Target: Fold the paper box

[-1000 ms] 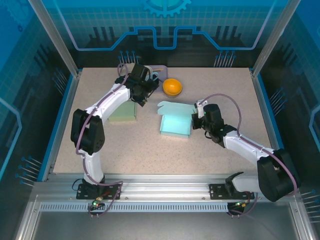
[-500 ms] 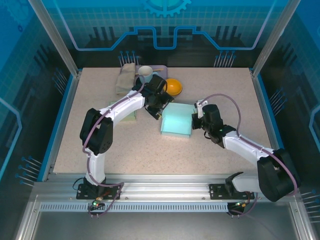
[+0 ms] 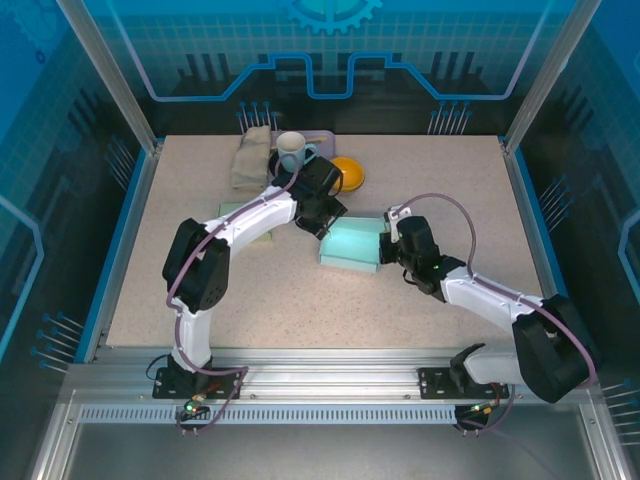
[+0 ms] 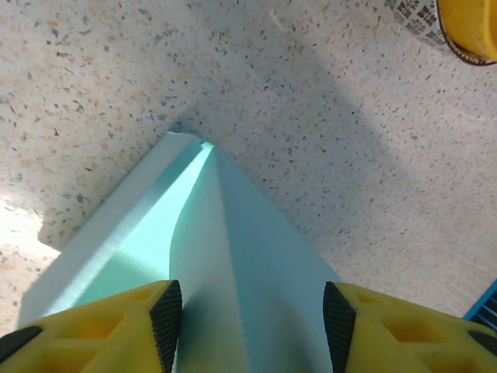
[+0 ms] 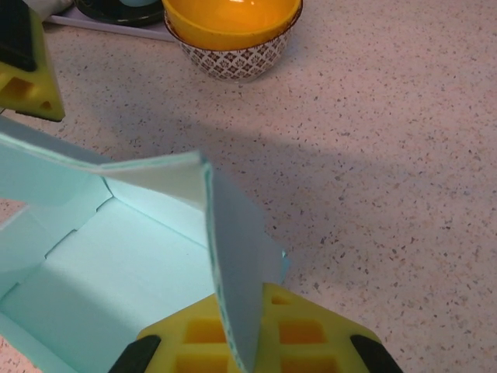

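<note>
The light teal paper box (image 3: 350, 248) lies mid-table, its inside open toward the right wrist view (image 5: 109, 272). My left gripper (image 3: 326, 217) is at its back left corner. Its black pads (image 4: 167, 322) stand apart on either side of a folded teal ridge of the box (image 4: 233, 264), which fills the gap between them (image 4: 253, 326). My right gripper (image 3: 389, 247) is at the box's right side, shut on a raised side flap (image 5: 233, 233) that runs down into the yellow jaws (image 5: 248, 342).
An orange bowl (image 3: 352, 172) sits just behind the box, close to the left gripper (image 5: 233, 27). A light blue mug (image 3: 291, 150) and a folded cloth (image 3: 250, 155) stand at the back. A pale green pad (image 3: 252, 228) lies under the left arm.
My left arm swung from the mug area to the box's back left corner and its jaws narrowed round the corner. The flap that stuck out there is folded in. The right gripper edged left.
</note>
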Motion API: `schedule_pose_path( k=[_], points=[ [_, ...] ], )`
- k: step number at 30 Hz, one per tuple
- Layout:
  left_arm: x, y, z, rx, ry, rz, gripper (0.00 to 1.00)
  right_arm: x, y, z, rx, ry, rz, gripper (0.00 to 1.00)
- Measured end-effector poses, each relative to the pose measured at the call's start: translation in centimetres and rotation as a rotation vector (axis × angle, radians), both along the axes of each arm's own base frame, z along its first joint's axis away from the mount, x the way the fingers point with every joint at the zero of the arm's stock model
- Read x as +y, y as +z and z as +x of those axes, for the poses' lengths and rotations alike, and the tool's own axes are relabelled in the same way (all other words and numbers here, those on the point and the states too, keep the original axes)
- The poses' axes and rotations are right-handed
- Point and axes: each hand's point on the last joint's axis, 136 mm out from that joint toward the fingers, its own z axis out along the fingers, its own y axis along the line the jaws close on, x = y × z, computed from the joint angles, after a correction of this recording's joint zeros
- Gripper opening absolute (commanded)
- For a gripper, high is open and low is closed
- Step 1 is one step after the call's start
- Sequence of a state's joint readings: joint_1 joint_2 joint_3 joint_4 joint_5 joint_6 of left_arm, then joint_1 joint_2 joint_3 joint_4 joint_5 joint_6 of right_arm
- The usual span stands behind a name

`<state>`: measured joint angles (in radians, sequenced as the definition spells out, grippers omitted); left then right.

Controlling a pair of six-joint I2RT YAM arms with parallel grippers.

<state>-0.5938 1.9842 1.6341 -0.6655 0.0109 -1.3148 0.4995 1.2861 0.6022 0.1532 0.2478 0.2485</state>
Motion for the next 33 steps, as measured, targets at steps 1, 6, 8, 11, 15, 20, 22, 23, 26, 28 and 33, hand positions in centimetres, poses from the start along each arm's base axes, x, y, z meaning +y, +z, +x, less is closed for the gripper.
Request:
schedule_pose_path(
  k=[1, 6, 8, 11, 15, 20, 22, 23, 26, 28, 33],
  points=[
    [0.1, -0.2, -0.3, -0.001, -0.01, 0.01, 0.55, 0.0, -0.1, -0.1, 0.003, -0.001, 0.004, 0.0],
    [0.5, -0.4, -1.6, -0.01, -0.055, 0.048, 0.56, 0.4, -0.1, -0.9, 0.03, -0.015, 0.058, 0.0],
    [0.6, -0.3, -1.8, -0.014, -0.067, 0.057, 0.56, 0.5, -0.1, -1.2, 0.043, -0.02, 0.076, 0.0],
    [0.8, -0.3, -1.7, -0.025, -0.08, 0.074, 0.56, 0.6, -0.1, -1.7, 0.065, -0.029, 0.096, 0.0],
    [1.1, -0.2, -1.7, -0.036, -0.088, 0.093, 0.57, 0.8, 0.3, -1.9, 0.104, -0.047, 0.12, 0.0],
    [1.6, -0.4, -2.1, -0.036, -0.095, 0.11, 0.57, 1.2, 0.2, -2.3, 0.149, -0.081, 0.182, 0.0],
    [1.7, -0.5, -2.2, -0.033, -0.099, 0.114, 0.57, 1.3, 0.1, -2.4, 0.166, -0.102, 0.213, 0.0],
    [1.8, -0.6, -2.3, -0.033, -0.098, 0.117, 0.57, 1.4, 0.0, -2.5, 0.176, -0.112, 0.229, 0.0],
    [2.0, -0.7, -2.5, -0.032, -0.099, 0.126, 0.57, 1.6, -0.2, -2.8, 0.21, -0.137, 0.268, 0.0],
    [2.1, -0.7, -2.5, -0.033, -0.098, 0.131, 0.57, 1.8, -0.1, -2.8, 0.228, -0.147, 0.291, 0.0],
    [2.4, -0.7, -2.6, -0.034, -0.111, 0.149, 0.6, 2.5, 0.2, -2.7, 0.253, -0.145, 0.297, 0.08]
  ],
)
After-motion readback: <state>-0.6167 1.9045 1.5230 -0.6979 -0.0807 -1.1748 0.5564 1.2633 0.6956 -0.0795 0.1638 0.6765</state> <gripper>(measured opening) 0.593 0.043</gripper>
